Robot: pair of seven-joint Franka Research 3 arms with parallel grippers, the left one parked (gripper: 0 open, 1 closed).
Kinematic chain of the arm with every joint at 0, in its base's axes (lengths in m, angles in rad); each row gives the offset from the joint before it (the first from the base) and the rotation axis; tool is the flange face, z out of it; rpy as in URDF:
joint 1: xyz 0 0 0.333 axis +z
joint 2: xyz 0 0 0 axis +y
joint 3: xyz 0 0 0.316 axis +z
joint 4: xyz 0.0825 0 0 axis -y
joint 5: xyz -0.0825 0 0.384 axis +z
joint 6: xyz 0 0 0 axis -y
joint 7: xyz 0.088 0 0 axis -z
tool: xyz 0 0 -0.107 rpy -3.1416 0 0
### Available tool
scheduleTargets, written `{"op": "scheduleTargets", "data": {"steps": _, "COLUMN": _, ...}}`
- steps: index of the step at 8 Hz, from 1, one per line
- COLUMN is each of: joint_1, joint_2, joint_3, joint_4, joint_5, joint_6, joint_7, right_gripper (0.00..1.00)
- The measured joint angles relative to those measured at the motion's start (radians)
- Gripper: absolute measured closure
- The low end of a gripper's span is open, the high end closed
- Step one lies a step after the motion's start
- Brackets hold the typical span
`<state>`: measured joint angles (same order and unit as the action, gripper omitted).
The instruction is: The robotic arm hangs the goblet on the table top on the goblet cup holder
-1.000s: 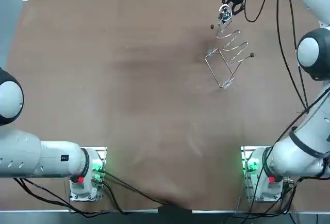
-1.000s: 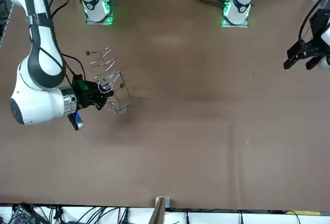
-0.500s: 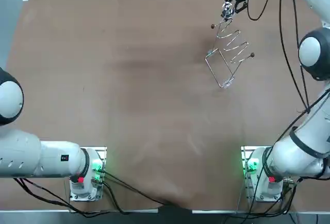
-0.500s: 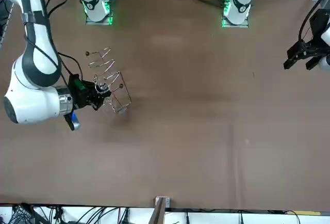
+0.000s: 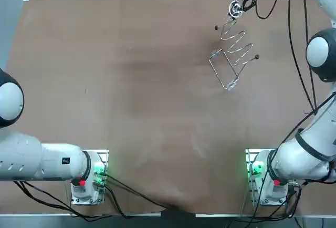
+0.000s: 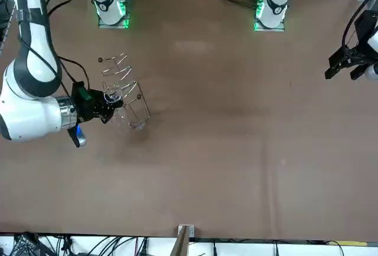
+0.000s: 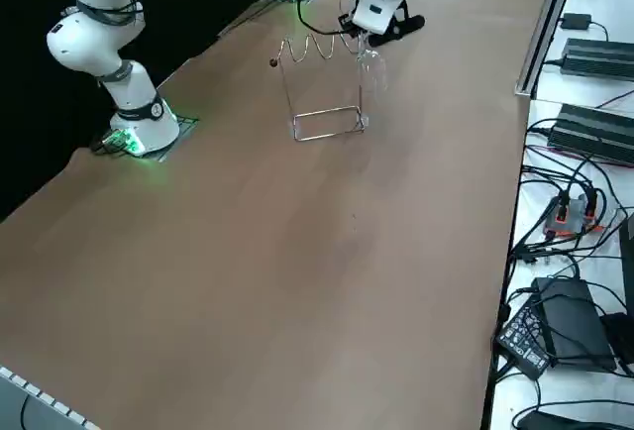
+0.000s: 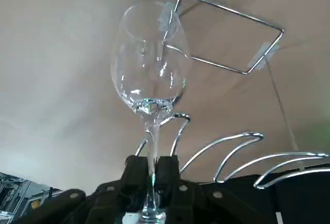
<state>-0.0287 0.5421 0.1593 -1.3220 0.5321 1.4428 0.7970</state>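
1. Up close on the wrist cam, the right gripper [image 8: 152, 168] is squeezing its fingers onto the stem of the goblet [image 8: 149, 74], with the bowl pointing away from the wrist.
2. Only that view is showing this: the stem is sitting just beside the end loop of the wire rack [image 8: 230, 10]. Can't tell if they're touching.
3. The side view is adding what the wrist cam isn't: the goblet is hanging bowl-down, raised off the table [image 7: 248, 252], at the rack end facing away from the robot.
4. The top view is making the gripper look jammed against the far edge. The front and side views are showing a good stretch of table beyond it.
5. The rack is standing in the far right part, well in from the right edge.
6. Room-wise, bare brown surface is spreading wide to the robot's left and back toward the bases.
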Motion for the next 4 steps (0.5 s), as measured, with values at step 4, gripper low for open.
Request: {"op": "scheduleTargets", "data": {"steps": 4, "joint_1": -0.038, "joint_2": -0.001, "joint_3": -0.003, "joint_4": 0.009, "joint_5": -0.061, "joint_6": -0.041, "joint_7": -0.08, "right_gripper": 0.89}}
